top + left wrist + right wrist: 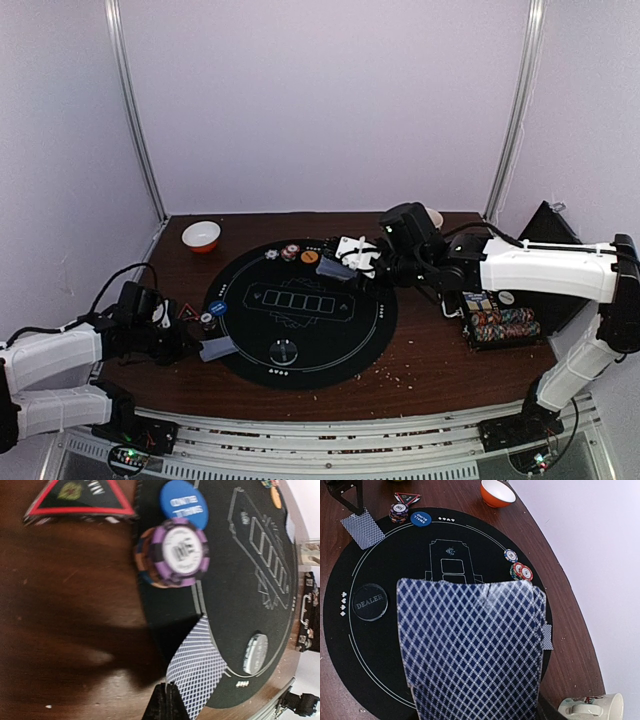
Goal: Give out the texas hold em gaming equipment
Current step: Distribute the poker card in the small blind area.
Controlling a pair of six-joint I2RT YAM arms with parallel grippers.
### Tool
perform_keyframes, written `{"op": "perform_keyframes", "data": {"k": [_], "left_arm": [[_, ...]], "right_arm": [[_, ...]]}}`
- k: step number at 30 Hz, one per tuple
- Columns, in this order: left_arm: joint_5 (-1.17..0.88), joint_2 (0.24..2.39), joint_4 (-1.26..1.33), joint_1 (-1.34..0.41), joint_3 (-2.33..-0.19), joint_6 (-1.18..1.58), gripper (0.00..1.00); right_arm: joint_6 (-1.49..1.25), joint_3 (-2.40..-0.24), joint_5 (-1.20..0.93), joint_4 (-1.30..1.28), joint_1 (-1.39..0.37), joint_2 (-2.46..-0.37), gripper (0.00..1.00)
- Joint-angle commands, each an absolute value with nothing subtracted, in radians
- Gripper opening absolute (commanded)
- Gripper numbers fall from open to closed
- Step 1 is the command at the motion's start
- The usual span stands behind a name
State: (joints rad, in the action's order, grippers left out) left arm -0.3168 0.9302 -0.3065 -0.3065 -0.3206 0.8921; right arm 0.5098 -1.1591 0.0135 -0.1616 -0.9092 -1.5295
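My left gripper (167, 700) is shut on the edge of one blue-backed card (197, 667), holding it over the near-left rim of the black round mat (330, 345). The same card shows in the top view (218, 348). A purple striped chip stack (175, 552) and a blue disc (184, 502) lie just beyond it. My right gripper (352, 262) holds a fanned pack of cards (470, 650) over the mat's far right; the pack hides its fingers in the right wrist view. Striped chips (521, 571) and an orange disc (310, 257) lie at the far rim. One card (547, 636) lies at the mat's far edge.
A clear dealer button (285, 351) lies on the mat's near side. A red triangle piece (80, 497) sits left of the mat. A white-and-orange bowl (201, 236) stands at the far left, a chip tray (500, 322) at the right, and a mug (592, 707) at the far right.
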Motion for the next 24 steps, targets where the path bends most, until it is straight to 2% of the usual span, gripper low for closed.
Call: {"op": "perform_keyframes", "data": {"k": [1,11,13,15,17,19,22,24], "left_arm": [[-0.232,0.914,-0.311,-0.296,-0.309,0.905,0.00],[-0.183,0.990,-0.346,-0.288,-0.322,0.874,0.00],[-0.175,0.991,-0.366,-0.288,-0.327,0.866,0.08],[-0.176,0.983,-0.372,-0.288,-0.329,0.866,0.23],[-0.171,0.975,-0.381,-0.288,-0.339,0.861,0.30],[-0.162,0.969,-0.403,-0.288,-0.359,0.857,0.43],[-0.135,0.933,-0.453,-0.288,-0.412,0.850,0.45],[-0.105,0.890,-0.455,-0.289,-0.464,0.830,0.51]], "right_arm": [[0.512,-1.155,0.006,-0.144,-0.904,-1.500,0.47],[0.513,-1.154,0.011,-0.149,-0.904,-1.493,0.47],[0.513,-1.154,0.009,-0.148,-0.904,-1.494,0.47],[0.516,-1.155,0.007,-0.151,-0.905,-1.496,0.47],[0.517,-1.161,0.006,-0.153,-0.904,-1.499,0.47],[0.517,-1.164,0.006,-0.155,-0.905,-1.499,0.47],[0.521,-1.169,0.005,-0.163,-0.904,-1.498,0.47],[0.529,-1.174,0.003,-0.173,-0.905,-1.500,0.47]]}}
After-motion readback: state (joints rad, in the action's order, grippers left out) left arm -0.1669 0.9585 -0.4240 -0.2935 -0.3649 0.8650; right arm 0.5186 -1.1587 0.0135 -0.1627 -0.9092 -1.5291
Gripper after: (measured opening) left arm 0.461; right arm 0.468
